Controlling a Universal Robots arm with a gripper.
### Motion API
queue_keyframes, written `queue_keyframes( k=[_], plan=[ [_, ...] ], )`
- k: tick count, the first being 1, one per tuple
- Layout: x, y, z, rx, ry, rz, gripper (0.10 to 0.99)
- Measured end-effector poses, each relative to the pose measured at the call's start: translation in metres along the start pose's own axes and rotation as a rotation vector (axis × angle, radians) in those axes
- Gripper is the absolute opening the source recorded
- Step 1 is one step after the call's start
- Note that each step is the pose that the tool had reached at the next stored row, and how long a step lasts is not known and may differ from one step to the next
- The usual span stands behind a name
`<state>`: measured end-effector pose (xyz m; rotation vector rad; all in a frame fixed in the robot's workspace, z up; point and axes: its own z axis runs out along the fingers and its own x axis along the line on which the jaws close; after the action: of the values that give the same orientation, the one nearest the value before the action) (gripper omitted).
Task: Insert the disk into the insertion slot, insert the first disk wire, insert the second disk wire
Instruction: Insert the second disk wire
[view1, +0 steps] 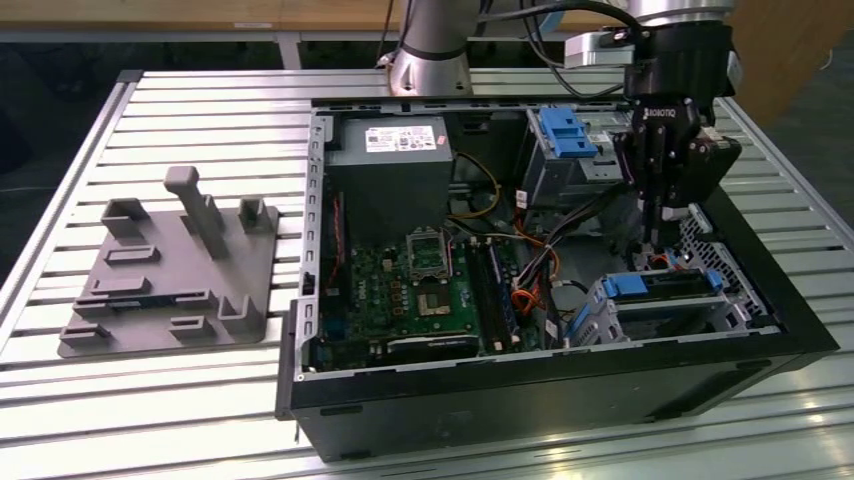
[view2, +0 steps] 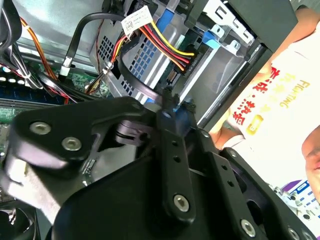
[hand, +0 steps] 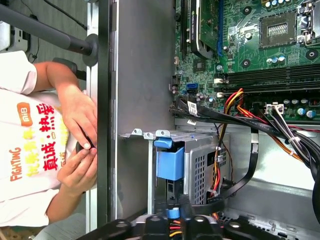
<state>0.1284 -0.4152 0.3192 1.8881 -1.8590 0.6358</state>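
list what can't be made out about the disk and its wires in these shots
1. Label on the disk: exterior view, too small, and the insertion slot cage surrounds it.
2. Whether the red-yellow wires are fully seated: second wrist view, the gripper stands in front of their end.
3. What the gripper touches: first wrist view, cut off at the picture's edge.

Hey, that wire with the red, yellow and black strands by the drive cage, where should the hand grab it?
Probably by the plug at its end beside the disk, not the loose strands, which would bend. Come from above through the open top of the case, where the hand hangs; its walls block the sides.
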Motion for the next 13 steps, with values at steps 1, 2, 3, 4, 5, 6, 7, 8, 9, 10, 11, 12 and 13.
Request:
queue_keyframes(
  k=[1,2,3,4,5,6,7,8,9,10,11,12,13],
  plan=[
    [0.0,0.0,0.0,0.0,0.0,0.0,0.196],
    [0.0,0.0,0.0,0.0,0.0,0.0,0.145],
    [0.0,0.0,0.0,0.0,0.0,0.0,0.145],
    [0.0,0.0,0.0,0.0,0.0,0.0,0.141],
    [0.0,0.0,0.0,0.0,0.0,0.0,0.141],
    [0.0,0.0,0.0,0.0,-0.0001,0.0,0.141],
    [0.0,0.0,0.0,0.0,0.0,0.0,0.141],
    [0.0,0.0,0.0,0.0,-0.0001,0.0,0.141],
    [0.0,0.0,0.0,0.0,0.0,0.0,0.141],
    [0.0,0.0,0.0,0.0,0.0,0.0,0.141],
    [0.0,0.0,0.0,0.0,0.0,0.0,0.141],
    [0.0,0.0,0.0,0.0,0.0,0.0,0.141],
    [0.0,0.0,0.0,0.0,-0.0001,0.0,0.141]
  ],
)
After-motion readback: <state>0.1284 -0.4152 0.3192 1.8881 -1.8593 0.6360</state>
